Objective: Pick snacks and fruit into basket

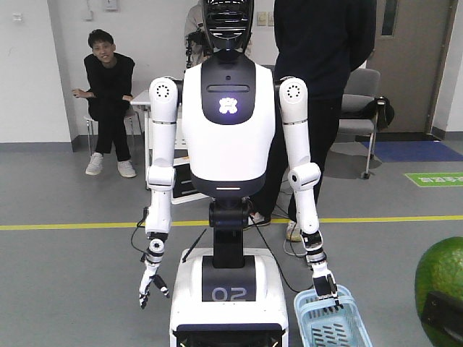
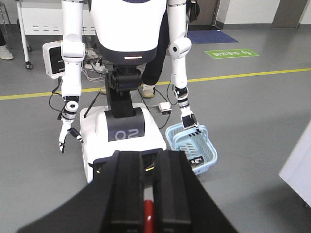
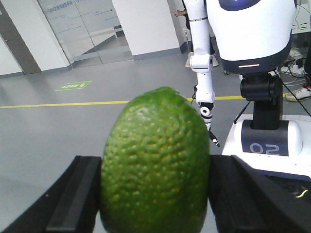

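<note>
- Fruit (image 1: 441, 289) shows at the front view's right edge, beside a humanoid robot (image 1: 228, 144) holding the basket (image 1: 331, 322) low in one hand.
- Left wrist view: the left gripper (image 2: 147, 194) has its jaws narrow, nearly together around a thin red item I cannot identify; a dark packet lies inside the basket.
- Right wrist view: the right gripper (image 3: 155, 194) clamps the fruit across its middle. It looks heavy, firm and pebbly, so the wide mid-body hold suits it.

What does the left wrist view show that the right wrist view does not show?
Only left wrist: the left gripper shut on a thin red thing, and the basket with a black packet inside. Only right wrist: the right gripper shut on the bumpy green fruit. Both: the white humanoid and the yellow floor line.
</note>
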You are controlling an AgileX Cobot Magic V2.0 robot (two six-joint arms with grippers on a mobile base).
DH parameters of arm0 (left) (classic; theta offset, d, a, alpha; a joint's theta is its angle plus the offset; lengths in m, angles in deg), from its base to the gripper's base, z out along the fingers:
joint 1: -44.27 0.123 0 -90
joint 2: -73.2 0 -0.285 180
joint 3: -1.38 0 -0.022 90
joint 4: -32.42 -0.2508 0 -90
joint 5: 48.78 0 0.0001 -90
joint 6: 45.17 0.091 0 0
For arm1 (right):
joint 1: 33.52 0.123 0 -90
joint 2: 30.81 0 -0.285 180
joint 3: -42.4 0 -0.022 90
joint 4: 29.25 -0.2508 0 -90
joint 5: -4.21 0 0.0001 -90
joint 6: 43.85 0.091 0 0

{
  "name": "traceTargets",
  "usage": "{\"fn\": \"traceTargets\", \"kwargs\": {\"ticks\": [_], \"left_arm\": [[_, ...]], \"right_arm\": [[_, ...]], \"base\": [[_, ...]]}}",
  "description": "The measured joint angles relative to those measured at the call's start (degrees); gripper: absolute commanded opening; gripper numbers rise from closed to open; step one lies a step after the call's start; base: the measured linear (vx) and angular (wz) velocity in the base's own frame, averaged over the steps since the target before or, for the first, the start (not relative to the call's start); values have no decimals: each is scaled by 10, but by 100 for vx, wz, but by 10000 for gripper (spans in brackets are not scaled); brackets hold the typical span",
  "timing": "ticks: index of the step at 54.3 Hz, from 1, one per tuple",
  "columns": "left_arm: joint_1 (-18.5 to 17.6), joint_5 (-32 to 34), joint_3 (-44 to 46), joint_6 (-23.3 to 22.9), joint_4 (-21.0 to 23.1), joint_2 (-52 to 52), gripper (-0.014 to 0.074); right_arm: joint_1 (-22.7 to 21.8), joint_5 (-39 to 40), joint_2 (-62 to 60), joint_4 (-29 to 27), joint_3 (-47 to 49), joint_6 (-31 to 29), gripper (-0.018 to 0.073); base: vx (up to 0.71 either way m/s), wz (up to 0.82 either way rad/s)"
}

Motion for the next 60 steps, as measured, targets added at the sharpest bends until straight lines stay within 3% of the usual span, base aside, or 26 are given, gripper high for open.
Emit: {"fn": "traceTargets", "kwargs": {"ticks": [60], "left_arm": [[0,0,0,0,0,0,-9]], "right_arm": [[0,0,0,0,0,0,-8]], "base": [[32,0]]}}
